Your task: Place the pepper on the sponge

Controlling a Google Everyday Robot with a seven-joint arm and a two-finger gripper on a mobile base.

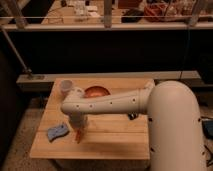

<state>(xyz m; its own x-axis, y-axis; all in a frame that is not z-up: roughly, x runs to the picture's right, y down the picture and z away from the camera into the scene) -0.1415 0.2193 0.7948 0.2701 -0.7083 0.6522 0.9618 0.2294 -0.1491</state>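
The pepper (78, 136) is a small orange-red taper on the wooden table (115, 135), left of the table's middle. My gripper (79, 131) points straight down onto it and is shut on the pepper, whose orange end sticks out below the fingers. The sponge (57, 131), a flat light-blue pad with a wavy outline, lies on the table just to the left of the pepper, a short gap away. My white arm (110, 102) reaches in from the right across the table.
A dark red round plate (96, 92) sits at the back of the table, partly behind the arm. A small white cup (66, 87) stands at the back left. A dark railing and a low shelf run behind the table.
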